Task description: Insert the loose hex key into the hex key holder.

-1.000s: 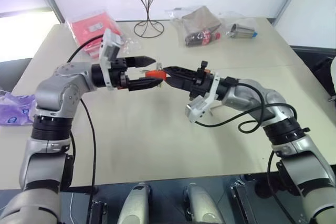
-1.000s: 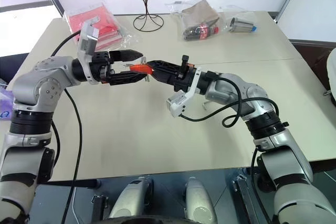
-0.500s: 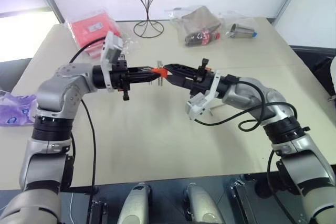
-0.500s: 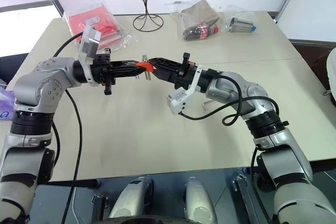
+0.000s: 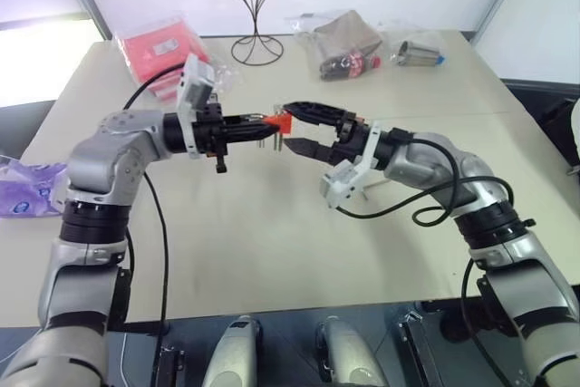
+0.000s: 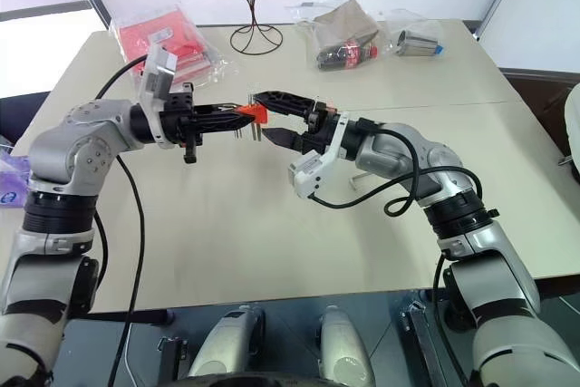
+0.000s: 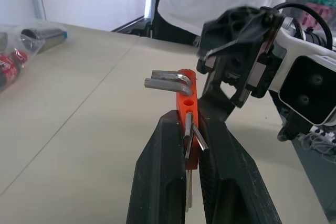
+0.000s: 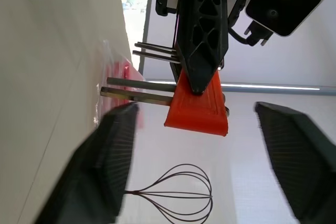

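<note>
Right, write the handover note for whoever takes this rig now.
Left gripper: shut on the hex key holder, held in the air above the table.
Right gripper: open, its fingers on either side of the holder without touching it.
Holder: orange block with several grey keys sticking out.
Done: holder is in the left grip alone.
Left: I cannot tell whether the loose hex key is already seated; check that first, and insert it if not.
</note>
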{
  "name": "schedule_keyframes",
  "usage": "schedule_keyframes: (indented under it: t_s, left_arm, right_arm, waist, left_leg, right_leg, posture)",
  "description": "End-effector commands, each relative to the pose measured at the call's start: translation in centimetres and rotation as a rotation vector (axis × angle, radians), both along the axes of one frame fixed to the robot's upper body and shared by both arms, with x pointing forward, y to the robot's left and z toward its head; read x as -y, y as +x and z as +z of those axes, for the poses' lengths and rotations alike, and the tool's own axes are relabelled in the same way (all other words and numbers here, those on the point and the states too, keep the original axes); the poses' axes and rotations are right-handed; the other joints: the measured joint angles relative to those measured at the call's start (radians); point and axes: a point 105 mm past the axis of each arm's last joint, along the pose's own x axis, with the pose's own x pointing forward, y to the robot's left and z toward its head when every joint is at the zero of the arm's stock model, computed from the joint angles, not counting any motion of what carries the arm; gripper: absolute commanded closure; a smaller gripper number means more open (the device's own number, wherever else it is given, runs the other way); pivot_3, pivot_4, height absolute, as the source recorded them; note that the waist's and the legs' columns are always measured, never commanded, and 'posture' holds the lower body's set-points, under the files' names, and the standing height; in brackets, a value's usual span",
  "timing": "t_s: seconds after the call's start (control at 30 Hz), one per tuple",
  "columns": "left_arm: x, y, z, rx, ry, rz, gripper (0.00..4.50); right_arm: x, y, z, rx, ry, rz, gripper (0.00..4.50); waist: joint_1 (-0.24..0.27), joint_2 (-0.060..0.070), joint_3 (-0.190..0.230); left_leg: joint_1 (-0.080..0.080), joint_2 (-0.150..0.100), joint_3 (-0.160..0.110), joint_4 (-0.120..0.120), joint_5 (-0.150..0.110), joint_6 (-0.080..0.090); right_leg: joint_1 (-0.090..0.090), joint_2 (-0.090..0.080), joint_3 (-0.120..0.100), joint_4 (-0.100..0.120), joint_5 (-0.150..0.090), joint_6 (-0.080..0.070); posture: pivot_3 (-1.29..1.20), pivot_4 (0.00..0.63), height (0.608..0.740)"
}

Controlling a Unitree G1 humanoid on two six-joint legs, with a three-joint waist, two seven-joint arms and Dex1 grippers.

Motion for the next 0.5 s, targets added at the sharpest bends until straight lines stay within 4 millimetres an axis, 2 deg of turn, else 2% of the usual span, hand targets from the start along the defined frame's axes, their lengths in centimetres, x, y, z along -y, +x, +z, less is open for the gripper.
schedule_keyframes:
  t_s: [0.03, 0.13, 0.2, 0.23, 0.27, 0.33, 0.4, 0.5]
  left_arm:
    - [-0.2, -0.3, 0.8, 0.052, -0.002, 0.009, 4.5]
    - [-0.4, -0.3, 0.6, 0.064, 0.005, 0.023, 4.5]
    - [-0.6, -0.5, 0.4, 0.09, 0.031, 0.039, 4.5]
    - [-0.7, -0.6, 0.2, 0.106, 0.047, 0.046, 4.5]
    - [-0.8, -0.8, 0.0, 0.117, 0.058, 0.051, 4.5]
    - [-1.0, -1.0, 0.0, 0.127, 0.053, 0.067, 4.5]
    - [-1.2, -1.3, 0.0, 0.133, 0.042, 0.086, 4.5]
    - [-1.3, -1.7, -0.3, 0.139, 0.032, 0.116, 4.5]
  right_arm:
    - [0.9, 0.2, 0.6, -0.041, 0.015, -0.05, 0.02]
    - [2.6, 1.5, 0.1, -0.159, -0.006, -0.154, 0.02]
    - [4.9, 2.9, -0.4, -0.372, -0.003, -0.282, 0.02]
    - [6.3, 3.2, -0.9, -0.533, -0.014, -0.342, 0.02]
    - [7.1, 3.2, -1.2, -0.651, -0.024, -0.37, 0.02]
    - [8.5, 1.7, -1.6, -0.894, -0.101, -0.356, 0.02]
    - [10.0, 1.0, -1.6, -0.989, -0.211, -0.372, 0.02]
    - [11.7, 2.0, -1.8, -1.057, -0.259, -0.467, 0.02]
  waist:
    - [0.0, 0.0, 0.0]
    - [0.003, 0.0, 0.0]
    - [0.002, 0.0, 0.0]
    - [0.002, 0.0, 0.0]
    - [0.002, 0.0, 0.0]
    - [0.006, 0.0, 0.0]
    - [0.006, 0.001, 0.0]
    - [-0.002, 0.001, 0.001]
  left_leg:
    - [0.0, 0.0, 0.0, 0.0, 0.0, 0.0]
    - [0.0, 0.0, 0.0, 0.0, 0.0, 0.0]
    - [0.0, 0.0, 0.0, 0.001, 0.0, 0.0]
    - [0.0, 0.001, 0.0, 0.001, 0.0, 0.0]
    - [0.0, 0.001, 0.0, 0.001, 0.0, 0.0]
    - [0.0, 0.002, -0.001, 0.001, 0.0, 0.0]
    - [0.0, 0.002, -0.001, 0.001, -0.001, 0.001]
    - [0.001, 0.002, 0.0, 0.001, -0.001, 0.002]
  right_leg:
    - [0.0, 0.0, 0.0, 0.0, 0.0, 0.0]
    - [0.0, 0.0, 0.0, 0.0, 0.0, 0.0]
    - [0.001, -0.001, 0.0, 0.0, 0.0, 0.0]
    - [0.001, -0.001, 0.0, 0.0, 0.0, 0.0]
    - [0.001, -0.001, 0.0, 0.0, 0.0, 0.0]
    - [0.001, -0.001, 0.0, 0.0, 0.0, 0.0]
    - [0.001, -0.002, 0.0, -0.001, 0.0, 0.0]
    - [0.002, -0.001, 0.0, -0.001, 0.0, 0.0]
  posture:
    - [0.0, 0.15, 0.74]
    - [0.0, 0.15, 0.74]
    - [0.0, 0.15, 0.74]
    - [0.0, 0.15, 0.74]
    - [0.0, 0.15, 0.74]
    - [0.0, 0.15, 0.74]
    - [0.0, 0.15, 0.74]
    - [0.0, 0.15, 0.74]
